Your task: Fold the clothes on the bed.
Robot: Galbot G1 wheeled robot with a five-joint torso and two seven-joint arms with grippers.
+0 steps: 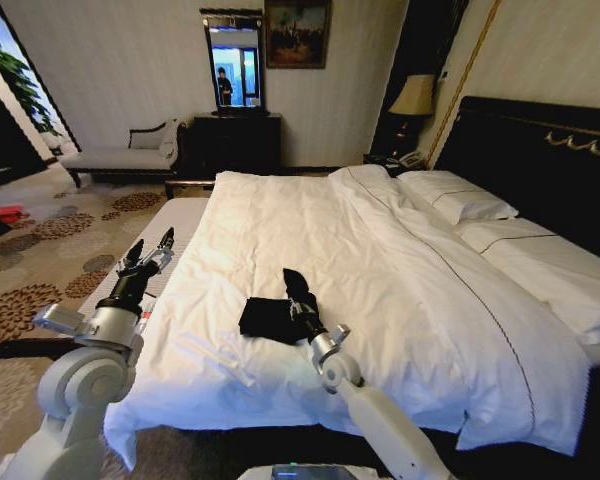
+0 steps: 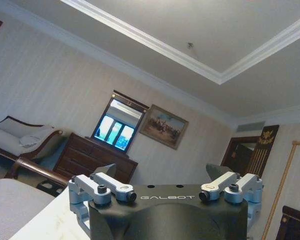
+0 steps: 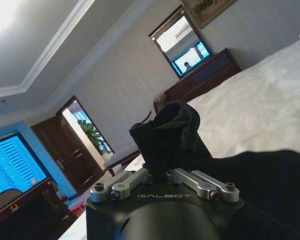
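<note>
Black soft-cloth T-shirt (image 1: pixel 270 318) bunched on the white-duveted bed (image 1: pixel 380 260), my right gripper (image 1: pixel 298 296) pinching a raised fold, my left gripper (image 1: pixel 150 250) spread at the bed's edge.

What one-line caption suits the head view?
Right tool lifts a fold of the black T-shirt on the white bed.

bed (image 1: pixel 400 300) | white duvet (image 1: pixel 280 230), pillows (image 1: pixel 460 200) | black T-shirt (image 1: pixel 265 318) near front edge
</note>
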